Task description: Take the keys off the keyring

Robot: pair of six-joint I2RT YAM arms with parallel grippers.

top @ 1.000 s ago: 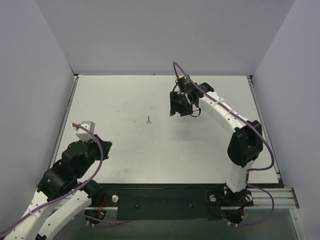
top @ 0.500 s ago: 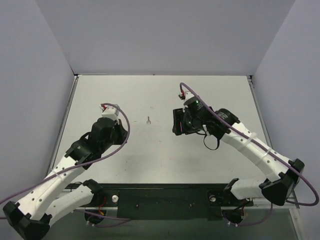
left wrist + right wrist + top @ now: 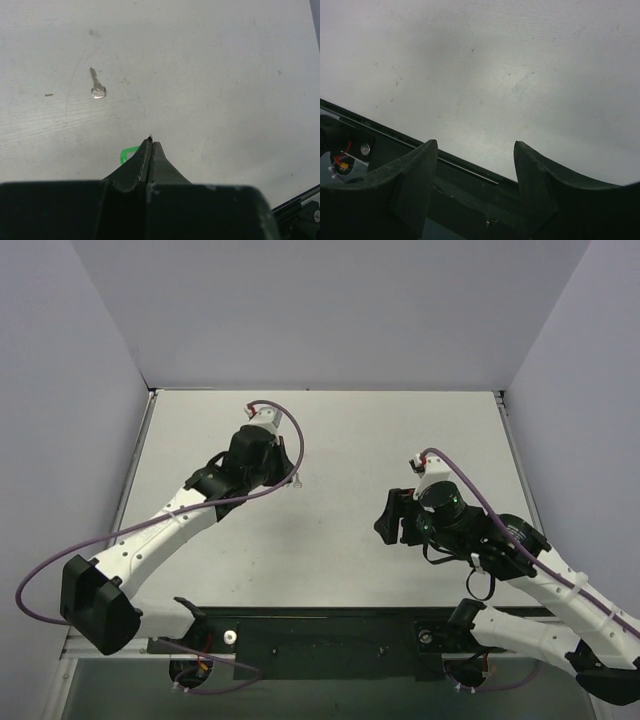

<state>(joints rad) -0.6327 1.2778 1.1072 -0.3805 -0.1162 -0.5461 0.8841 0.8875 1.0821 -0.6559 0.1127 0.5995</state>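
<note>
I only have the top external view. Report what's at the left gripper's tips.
Observer: The left gripper is shut. A corner of the green keyring tag shows just beside it. The tag is clamped.
Operator: Locate the key.
Observer: The key lies loose on the table, ahead and left of the tips in the left wrist view, apart from the tag.
Operator: Check the right gripper.
Observer: The right gripper is open, holding nothing.
</note>
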